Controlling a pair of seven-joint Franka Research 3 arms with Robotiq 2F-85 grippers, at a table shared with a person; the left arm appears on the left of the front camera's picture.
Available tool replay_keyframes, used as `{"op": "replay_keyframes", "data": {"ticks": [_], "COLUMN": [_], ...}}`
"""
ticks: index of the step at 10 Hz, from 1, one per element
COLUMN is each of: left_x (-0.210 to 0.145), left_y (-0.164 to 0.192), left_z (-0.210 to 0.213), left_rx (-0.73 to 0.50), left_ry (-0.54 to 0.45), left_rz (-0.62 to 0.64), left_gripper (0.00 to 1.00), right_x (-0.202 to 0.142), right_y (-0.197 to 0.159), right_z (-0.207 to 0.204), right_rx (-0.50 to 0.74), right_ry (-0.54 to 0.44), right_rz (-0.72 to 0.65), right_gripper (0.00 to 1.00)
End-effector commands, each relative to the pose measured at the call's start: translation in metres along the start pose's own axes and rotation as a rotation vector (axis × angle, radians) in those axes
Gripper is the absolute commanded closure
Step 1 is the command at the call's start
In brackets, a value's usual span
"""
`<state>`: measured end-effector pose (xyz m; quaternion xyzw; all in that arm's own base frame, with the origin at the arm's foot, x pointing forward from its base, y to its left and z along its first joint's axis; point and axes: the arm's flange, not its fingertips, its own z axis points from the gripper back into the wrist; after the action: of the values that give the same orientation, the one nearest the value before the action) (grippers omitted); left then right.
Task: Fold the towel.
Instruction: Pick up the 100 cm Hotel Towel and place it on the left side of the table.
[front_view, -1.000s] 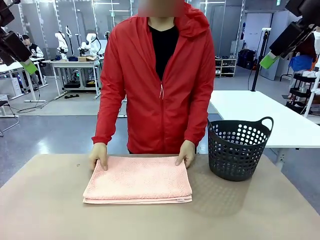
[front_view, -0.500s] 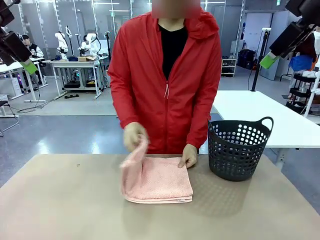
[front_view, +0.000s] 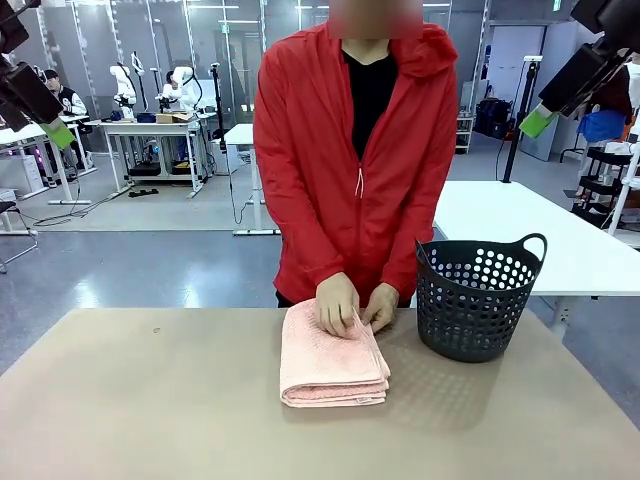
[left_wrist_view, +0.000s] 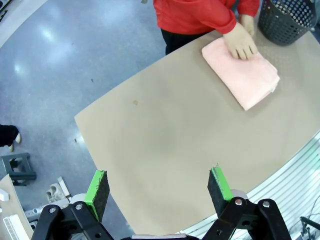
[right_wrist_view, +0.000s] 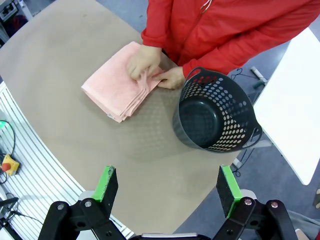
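We're getting bright, even overhead light, a soft shadow beside the basket (front_view: 475, 300) on the table (front_view: 120, 400), glare spots on the floor (left_wrist_view: 50, 60), everything sharp, wrist views bowing at their edges.

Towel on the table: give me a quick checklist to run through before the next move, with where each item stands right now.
1. towel folded into a compact stack, flat on the table: ok.
2. Person clear of it: not ok; one hand presses on its far end, the other hand is at its edge.
3. left gripper open, empty, high above the table: ok.
4. right gripper open, empty, high above the table: ok.
5. basket empty, upright, beside the towel and apart from it: ok.
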<state>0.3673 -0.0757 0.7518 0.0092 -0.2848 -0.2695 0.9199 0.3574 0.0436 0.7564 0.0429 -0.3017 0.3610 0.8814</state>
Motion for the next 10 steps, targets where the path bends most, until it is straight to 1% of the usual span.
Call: {"op": "replay_keyframes", "data": {"ticks": [1, 10], "left_x": [-0.0001, -0.0001], "left_y": [0.0013, 0.0013], "left_z": [0.0039, 0.0039], "left_rx": [-0.003, -0.003], "left_ry": [0.010, 0.010], "left_rz": [-0.017, -0.017], "left_gripper": [0.00, 0.00], "right_x": [-0.0016, -0.0016], "right_y": [-0.0004, -0.0004], "right_z": [0.0011, 0.0011], "right_rx": [0.003, 0.003], "right_ry": [0.003, 0.003], "right_rz": [0.003, 0.003], "right_gripper": [0.00, 0.00]}}
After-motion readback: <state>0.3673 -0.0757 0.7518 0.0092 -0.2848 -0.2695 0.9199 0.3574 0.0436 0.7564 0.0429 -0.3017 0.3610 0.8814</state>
